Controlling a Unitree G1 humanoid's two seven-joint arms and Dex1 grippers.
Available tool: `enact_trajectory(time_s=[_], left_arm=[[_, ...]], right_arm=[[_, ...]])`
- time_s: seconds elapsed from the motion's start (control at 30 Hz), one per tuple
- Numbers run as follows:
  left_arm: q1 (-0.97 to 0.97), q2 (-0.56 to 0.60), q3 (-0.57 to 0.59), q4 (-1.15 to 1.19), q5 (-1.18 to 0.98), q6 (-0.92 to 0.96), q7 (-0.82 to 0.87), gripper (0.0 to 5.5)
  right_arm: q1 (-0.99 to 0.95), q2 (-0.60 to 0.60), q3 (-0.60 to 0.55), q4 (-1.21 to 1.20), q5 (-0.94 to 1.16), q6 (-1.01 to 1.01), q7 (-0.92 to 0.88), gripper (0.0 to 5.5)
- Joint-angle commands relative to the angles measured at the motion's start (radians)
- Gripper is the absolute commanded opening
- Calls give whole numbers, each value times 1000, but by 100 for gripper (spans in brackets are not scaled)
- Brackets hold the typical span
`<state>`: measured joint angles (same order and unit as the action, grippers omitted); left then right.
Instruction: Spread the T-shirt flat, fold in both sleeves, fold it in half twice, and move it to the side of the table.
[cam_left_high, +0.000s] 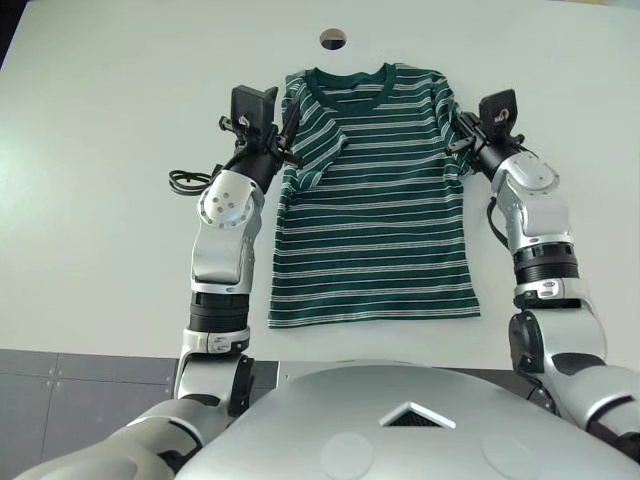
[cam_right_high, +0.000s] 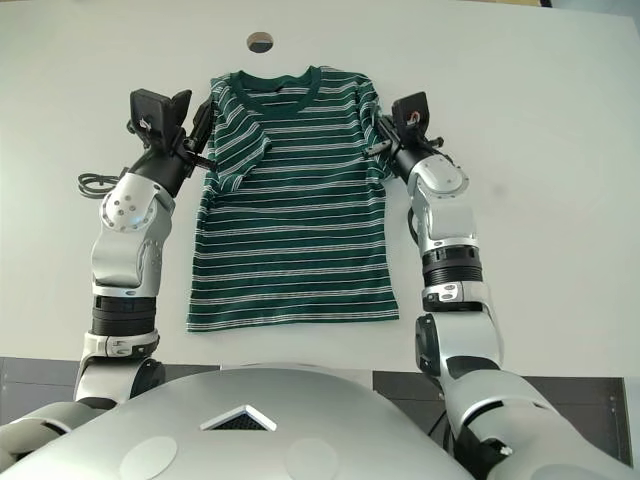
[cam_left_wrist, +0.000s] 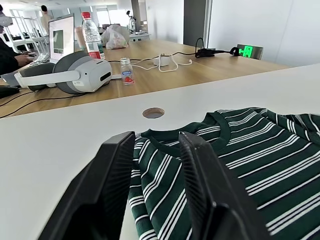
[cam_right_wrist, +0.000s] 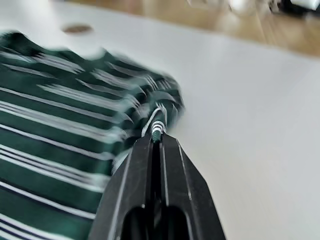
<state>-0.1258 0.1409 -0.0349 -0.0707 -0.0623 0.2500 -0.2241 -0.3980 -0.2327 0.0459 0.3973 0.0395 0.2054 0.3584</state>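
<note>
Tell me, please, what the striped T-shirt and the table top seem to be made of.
T-shirt: soft matte knit fabric, probably cotton jersey; it wrinkles and folds limply. Table: smooth white top, perhaps laminate or painted board; its surface looks even, without grain.

The dark green T-shirt has thin white horizontal stripes across its body and sleeves and a plain dark green neckband. The smooth table top under it is plain white, with a grey-brown round hole at the far side. The left gripper, the right gripper and the thin looped cable at the left are black, and farther off are a tan wooden desk, a white-and-grey headset and a clear plastic bottle with a red cap.
</note>
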Motion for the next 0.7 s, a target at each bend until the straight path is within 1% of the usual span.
enact_trajectory(time_s=[0.03,0.17,0.27,0.33,0.4,0.47,0.57,0.63,0.7], left_arm=[[12,-17,-14,8,8,-12,15,163],[20,-32,-20,10,5,-13,19,163],[17,-41,-17,6,-1,-11,20,163],[16,-42,-14,6,-2,-11,20,163],[19,-42,-13,8,-1,-13,19,163],[23,-44,-16,10,2,-14,20,163],[27,-42,-26,13,13,-23,19,163],[32,-28,-38,12,30,-53,10,163],[56,45,-82,-14,83,-137,-49,163]], right_arm=[[43,34,77,-115,-26,58,18,13],[41,57,137,-118,-58,87,18,13],[29,62,189,-60,-102,79,22,13],[20,70,193,-18,-110,65,18,13],[11,79,185,14,-106,52,14,55],[7,85,176,27,-99,37,13,84],[17,87,163,-7,-80,32,27,138],[41,78,148,-87,-56,41,49,181],[102,31,131,-246,-38,-17,85,207]])
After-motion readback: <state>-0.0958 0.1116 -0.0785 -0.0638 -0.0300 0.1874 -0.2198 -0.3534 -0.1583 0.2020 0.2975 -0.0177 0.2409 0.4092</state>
